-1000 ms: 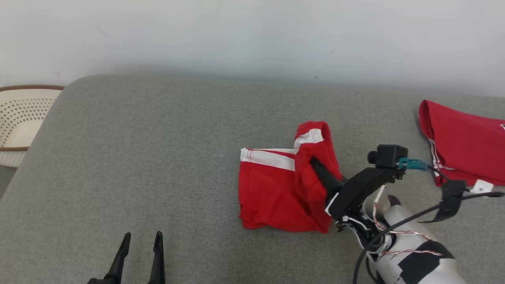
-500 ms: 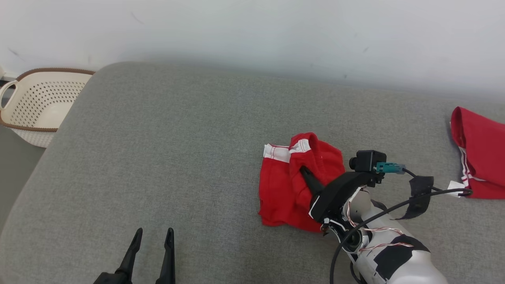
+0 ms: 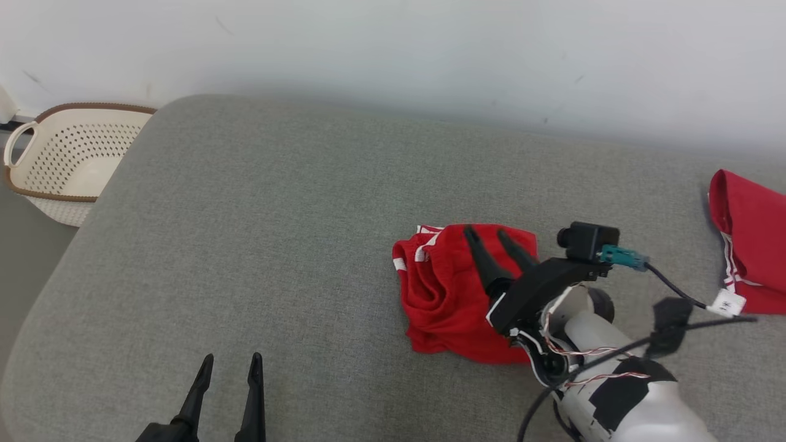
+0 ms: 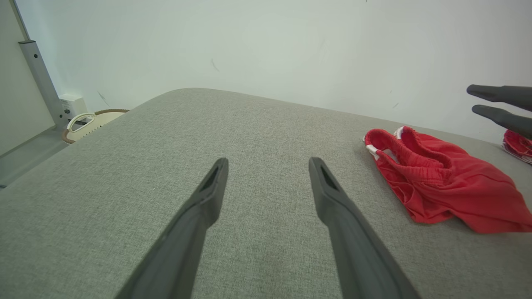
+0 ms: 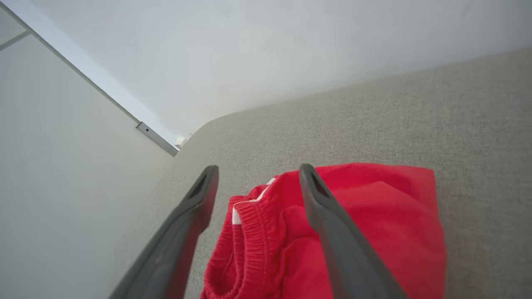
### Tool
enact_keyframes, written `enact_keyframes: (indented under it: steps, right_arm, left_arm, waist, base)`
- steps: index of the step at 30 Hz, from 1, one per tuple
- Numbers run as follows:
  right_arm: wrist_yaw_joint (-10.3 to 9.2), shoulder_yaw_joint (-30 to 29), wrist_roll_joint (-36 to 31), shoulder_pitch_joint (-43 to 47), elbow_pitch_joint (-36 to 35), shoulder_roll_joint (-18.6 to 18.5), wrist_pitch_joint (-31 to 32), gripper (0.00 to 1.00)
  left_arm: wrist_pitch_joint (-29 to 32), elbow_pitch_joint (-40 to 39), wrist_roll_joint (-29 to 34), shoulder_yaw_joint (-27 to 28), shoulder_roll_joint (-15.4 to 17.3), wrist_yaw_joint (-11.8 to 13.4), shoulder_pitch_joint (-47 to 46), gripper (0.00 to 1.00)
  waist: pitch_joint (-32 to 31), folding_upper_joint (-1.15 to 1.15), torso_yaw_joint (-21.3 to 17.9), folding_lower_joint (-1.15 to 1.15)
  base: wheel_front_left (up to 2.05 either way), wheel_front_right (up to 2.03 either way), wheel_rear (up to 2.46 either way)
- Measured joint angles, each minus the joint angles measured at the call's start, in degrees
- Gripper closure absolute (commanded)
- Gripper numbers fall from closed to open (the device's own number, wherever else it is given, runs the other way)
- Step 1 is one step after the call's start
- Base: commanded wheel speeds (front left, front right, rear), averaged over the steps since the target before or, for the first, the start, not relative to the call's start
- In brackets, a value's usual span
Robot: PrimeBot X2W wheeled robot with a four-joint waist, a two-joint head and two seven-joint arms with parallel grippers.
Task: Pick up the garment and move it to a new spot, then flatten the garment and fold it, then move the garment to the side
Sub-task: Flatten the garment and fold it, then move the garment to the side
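Lying crumpled at centre-right of the head view: red garment (image 3: 439,294), on grey cushion (image 3: 276,233). Right tool (image 3: 486,232) released, splayed wide just above it. Left tool (image 3: 232,358) released, lower left, well apart.

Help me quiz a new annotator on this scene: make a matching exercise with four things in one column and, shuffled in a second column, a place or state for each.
Things
1. basket
2. crumpled red garment
3. second red garment
4. left tool

Places or states
A. open, over the bare grey cushion, at the head view's lower left
B. off the cushion's far left corner
C. at the head view's right edge
D. lying mid-cushion under the open right tool

Pairs: 1-B, 2-D, 3-C, 4-A
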Motion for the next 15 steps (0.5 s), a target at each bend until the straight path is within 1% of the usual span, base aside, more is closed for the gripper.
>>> enact_keyframes:
  steps: [2,7,12,15]
  right_arm:
    - [0.0,0.33,0.0,0.53,-2.36,-1.55,-2.25,0.0]
    - [0.0,-0.57,-2.59,1.22,-4.58,-6.09,-5.43,0.0]
    - [0.0,-2.72,-5.49,2.39,-3.89,-8.23,-6.17,0.0]
    - [0.0,-3.32,-6.13,3.35,-2.37,-8.29,-5.72,0.0]
  left_arm:
    - [0.0,-0.15,0.01,0.42,-0.01,0.02,0.23,0.0]
    - [0.0,-0.91,0.18,1.15,-0.02,0.26,0.61,0.0]
    - [0.0,-1.87,0.74,2.47,0.0,0.46,1.47,0.0]
    - [0.0,-2.43,1.14,2.99,0.0,0.56,1.51,0.0]
  waist:
    - [-0.08,0.0,-0.42,0.0]
    - [-0.23,0.0,-1.76,0.0]
    - [-0.15,0.0,-2.98,0.0]
    - [0.02,0.0,-3.38,0.0]
  base:
    - [0.0,0.0,0.0]
    - [0.0,0.0,0.0]
    - [0.0,0.0,0.0]
    - [0.0,0.0,0.0]
